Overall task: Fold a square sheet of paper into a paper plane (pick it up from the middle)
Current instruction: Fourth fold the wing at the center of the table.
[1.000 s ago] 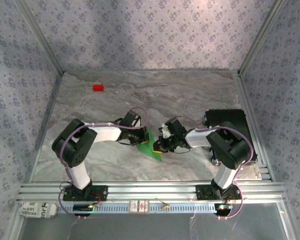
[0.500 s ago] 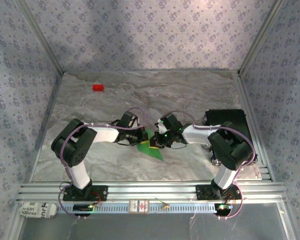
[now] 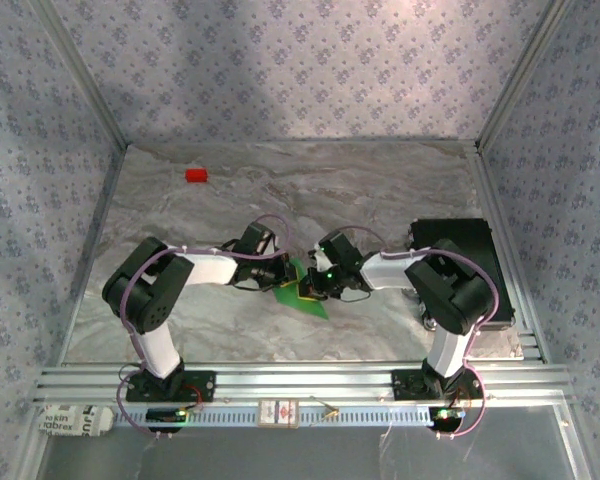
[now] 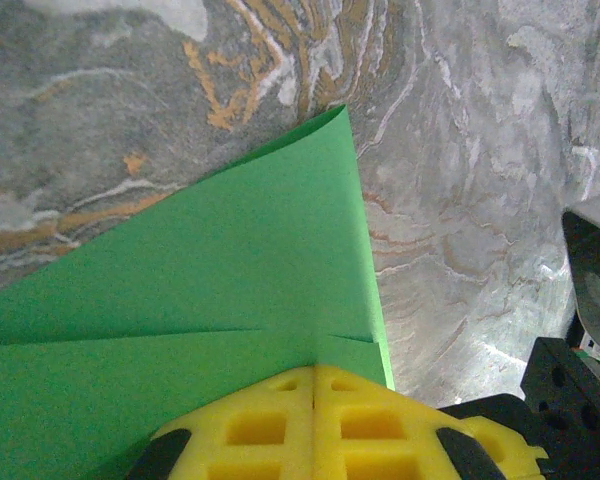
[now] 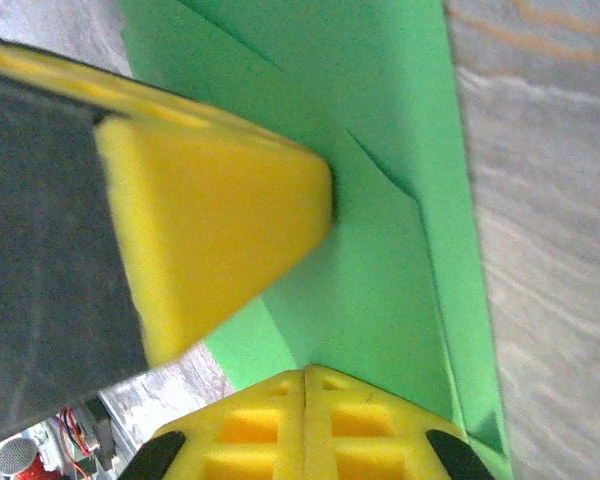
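Green square sheet of paper (image 3: 313, 306), part-folded, lies near the table (image 3: 380, 190) middle under left pincer (image 4: 314, 375) and right pincer (image 5: 305, 375), both clenched, tips pressing down, apparently flattening creases.

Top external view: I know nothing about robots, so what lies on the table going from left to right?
red block → green paper → black box. The arms overlap these, so I leave them out.
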